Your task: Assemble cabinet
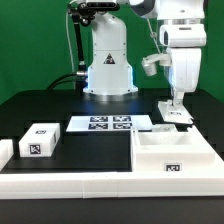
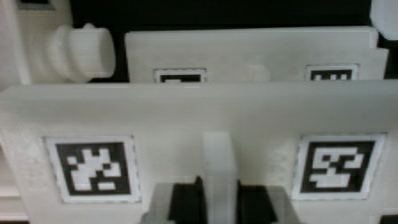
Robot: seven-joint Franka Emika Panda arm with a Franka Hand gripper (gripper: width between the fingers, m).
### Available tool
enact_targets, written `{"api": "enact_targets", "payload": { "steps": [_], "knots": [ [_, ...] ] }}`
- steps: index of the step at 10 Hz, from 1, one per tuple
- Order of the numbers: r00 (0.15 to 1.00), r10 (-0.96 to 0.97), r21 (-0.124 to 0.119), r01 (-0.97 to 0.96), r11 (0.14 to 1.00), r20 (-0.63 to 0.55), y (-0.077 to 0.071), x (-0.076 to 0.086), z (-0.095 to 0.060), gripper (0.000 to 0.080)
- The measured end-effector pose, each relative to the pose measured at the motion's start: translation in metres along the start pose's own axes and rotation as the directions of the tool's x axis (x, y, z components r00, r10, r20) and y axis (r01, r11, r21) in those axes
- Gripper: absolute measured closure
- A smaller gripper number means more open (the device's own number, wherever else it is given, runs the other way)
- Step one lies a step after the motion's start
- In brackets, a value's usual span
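My gripper (image 1: pixel 178 103) hangs straight down at the exterior view's right, behind the large white cabinet box (image 1: pixel 150 150), which is open on top and carries a tag on its front. The gripper tips are just above a white tagged panel (image 1: pixel 175 114) on the black table. In the wrist view the dark fingers (image 2: pixel 185 200) stand close together around a narrow raised ridge of this panel (image 2: pixel 107 120), between its two tags. The gripper (image 2: pixel 217 200) appears shut on that ridge. A second white tagged piece (image 2: pixel 249 50) lies just beyond.
A small white tagged block (image 1: pixel 40 140) sits at the exterior view's left, with another white piece (image 1: pixel 5 150) at the edge. The marker board (image 1: pixel 108 123) lies before the robot base. A low white rail (image 1: pixel 70 185) borders the front. A ribbed white knob (image 2: pixel 75 50) shows in the wrist view.
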State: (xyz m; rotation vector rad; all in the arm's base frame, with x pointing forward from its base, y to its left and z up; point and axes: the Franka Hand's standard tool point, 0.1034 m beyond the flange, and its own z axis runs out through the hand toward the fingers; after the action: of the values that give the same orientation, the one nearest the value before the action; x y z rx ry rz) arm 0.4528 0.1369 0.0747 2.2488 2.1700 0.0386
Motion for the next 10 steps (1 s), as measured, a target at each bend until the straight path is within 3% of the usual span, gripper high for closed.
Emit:
{"api": "enact_targets", "payload": {
  "steps": [6,10],
  "knots": [
    [1.0,0.006,0.021,-0.006,1.0,-0.003,-0.005,-0.001,0.012,0.0738],
    [1.0,0.008,0.019,-0.008,1.0,-0.006,-0.001,0.0,0.013,0.0738]
  ]
}}
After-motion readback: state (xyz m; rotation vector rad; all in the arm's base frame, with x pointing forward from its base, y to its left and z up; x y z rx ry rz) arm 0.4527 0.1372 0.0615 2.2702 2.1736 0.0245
